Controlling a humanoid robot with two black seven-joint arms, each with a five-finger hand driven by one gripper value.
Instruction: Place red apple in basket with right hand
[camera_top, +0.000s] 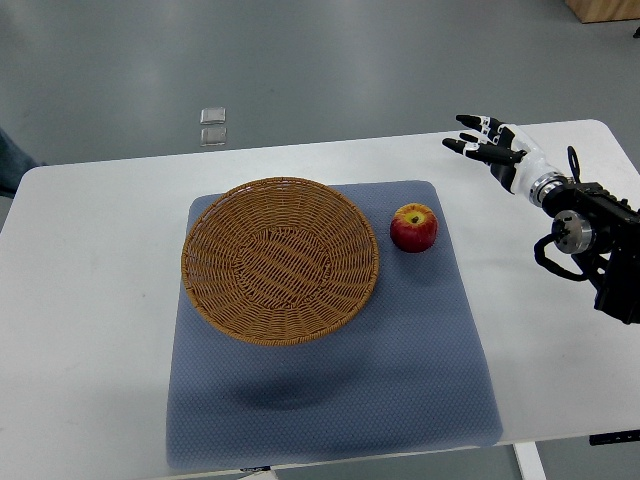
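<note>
Red with a yellow patch at the stem, the apple (413, 228) sits upright on the blue-grey mat (430, 380), down and to the left of the right robot hand (488, 147). That robot hand hangs over the far right part of the white bench (90, 300), fingers spread and stretched out toward the left, gripping nothing. Clear bench shows between the fingertips (452, 146) and the apple, so they are apart, not touching. Further left of the robot hand, past the apple, lies the wicker basket (280, 260), round, shallow, and with nothing inside it. The apple rests just beside the basket's right rim, with a narrow strip of mat between them. The black forearm (595, 245) runs back from the robot hand to the picture's right edge. Beyond the bench, on the grey floor, lie two small clear squares (212, 127), well left of the robot hand.
</note>
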